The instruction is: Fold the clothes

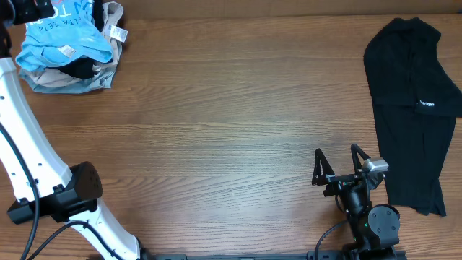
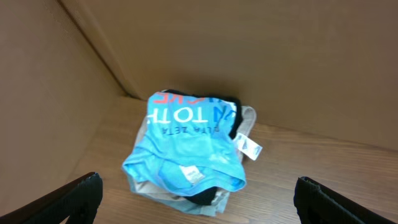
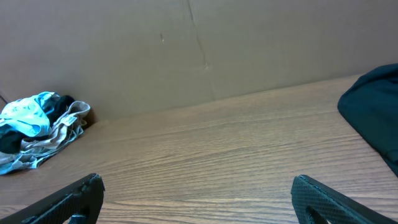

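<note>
At the far left corner of the desk: light blue T-shirt, unfolded, on top of a bundle.

Crumpled there over black and beige garments, red and white lettering uppermost, a white tag hanging off one side; close against the brown cardboard wall. Left end effector above the heap, fingers spread wide to either side, gripping nothing, clear of the cloth. Right end effector low near the front edge of the desk, well apart from the T-shirt, likewise wide open and empty, pointed toward the back wall. Near it on the right, a large plain black garment with a small white mark, laid out long along the right edge of the desk, touched by neither end effector.
</note>
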